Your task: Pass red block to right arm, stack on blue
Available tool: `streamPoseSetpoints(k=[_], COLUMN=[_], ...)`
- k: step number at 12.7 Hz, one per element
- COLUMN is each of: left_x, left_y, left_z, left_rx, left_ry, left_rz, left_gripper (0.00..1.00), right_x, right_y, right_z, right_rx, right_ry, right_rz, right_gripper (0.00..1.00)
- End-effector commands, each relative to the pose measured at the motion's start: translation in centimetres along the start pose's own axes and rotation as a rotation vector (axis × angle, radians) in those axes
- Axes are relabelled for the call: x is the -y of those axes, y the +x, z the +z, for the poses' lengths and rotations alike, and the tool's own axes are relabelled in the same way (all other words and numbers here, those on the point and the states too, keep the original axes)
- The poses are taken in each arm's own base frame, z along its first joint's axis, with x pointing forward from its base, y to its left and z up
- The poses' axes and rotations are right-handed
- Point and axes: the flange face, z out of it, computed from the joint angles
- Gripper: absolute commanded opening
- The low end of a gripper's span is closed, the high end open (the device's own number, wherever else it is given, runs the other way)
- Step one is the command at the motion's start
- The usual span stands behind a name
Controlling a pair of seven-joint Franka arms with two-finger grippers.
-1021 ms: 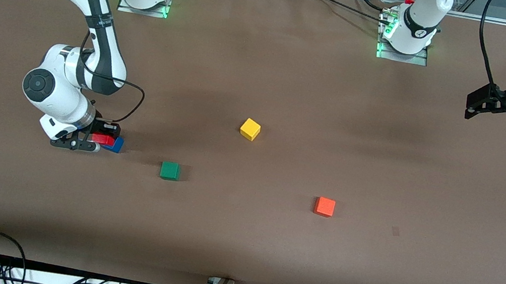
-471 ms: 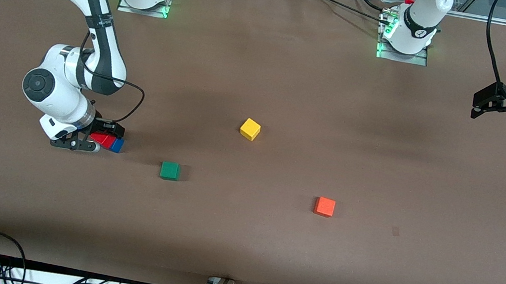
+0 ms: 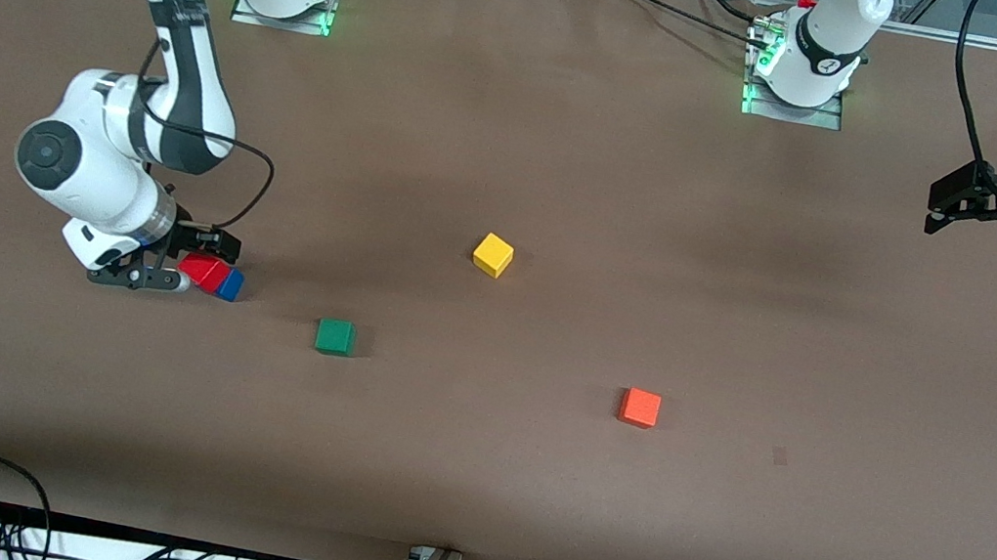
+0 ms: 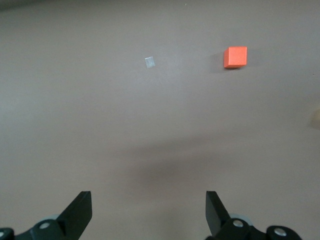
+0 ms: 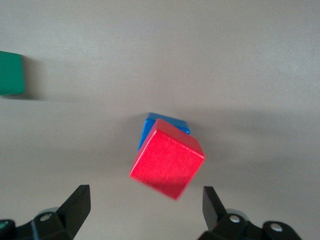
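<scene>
Right gripper [image 3: 186, 266]: slim black two-finger tool on the white right arm; its fingers stand apart with nothing between them, lifted clear just above the two stacked cubes.
Small bright red wooden cube [image 3: 203, 271]: free of the fingers, resting on the small deep blue cube [image 3: 231, 285]; in the right wrist view the red cube [image 5: 167, 164] sits between the spread fingertips and covers most of the blue cube [image 5: 165, 125].
Deciding relation: the red cube lies skewed and shifted toward the right gripper, so only one edge strip of blue shows; by my judgement the stack is made but off-centre, and any retreat should go straight up and away, not sideways.
Risk: a brush from a finger could tip the red cube off.
Left gripper [image 3: 937, 205]: waits, fingers spread and empty, high over the left arm's end of the table, well apart from the stack.
Nearer arm: the right arm by far.
</scene>
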Motion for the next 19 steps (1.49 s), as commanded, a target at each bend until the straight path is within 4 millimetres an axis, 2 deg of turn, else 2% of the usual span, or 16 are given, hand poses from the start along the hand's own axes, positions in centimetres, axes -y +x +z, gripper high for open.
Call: streamPoseSetpoints(k=[1,3,6,10,12,13,14,16,17,19], left_x=[0.5,0.4,0.4,0.5,0.6,0.6,0.7,0.6,0.4,0.3], left_y=[-0.4,-0.4,-0.4,-0.4,-0.3,-0.3,-0.3,-0.3,-0.2,-0.2], left_z=[-0.7,-0.7,-0.6,-0.6,-0.5,-0.3,-0.3,-0.3,-0.3,-0.4], left_rx=[-0.016,-0.016,-0.015,-0.015,-0.012,-0.009,-0.009,-0.009,-0.009,-0.01], left_ry=[-0.008,-0.011,-0.013,-0.013,-0.013,-0.013,-0.013,-0.013,-0.013,-0.013], left_rz=[0.006,0.009,0.007,0.004,0.003,0.003,0.001,0.003,0.006,0.009], left_gripper=[1.0,1.0,1.0,1.0,1.0,1.0,1.0,1.0,1.0,1.0], right_x=[-1.0,-1.2,-0.3,0.6,1.2,0.9,0.2,-2.9,-4.0,-5.9], right_y=[-0.3,-0.5,-0.7,-2.4,-3.7,-4.2,-4.4,-5.3,-5.9,-6.5], right_z=[-6.5,-12.0,-19.3,-25.8,-30.0,-31.4,-31.8,-32.8,-32.3,-33.0], right_rx=[0.039,0.069,0.116,0.173,0.176,0.177,0.178,0.129,0.117,0.076], right_ry=[-0.016,-0.082,-0.12,-0.125,-0.126,-0.125,-0.116,-0.089,-0.069,-0.043], right_rz=[-0.074,-0.121,-0.137,-0.139,-0.139,-0.124,-0.114,-0.076,-0.066,-0.056], right_gripper=[0.99,0.99,1.0,1.0,1.0,1.0,1.0,1.0,1.0,1.0])
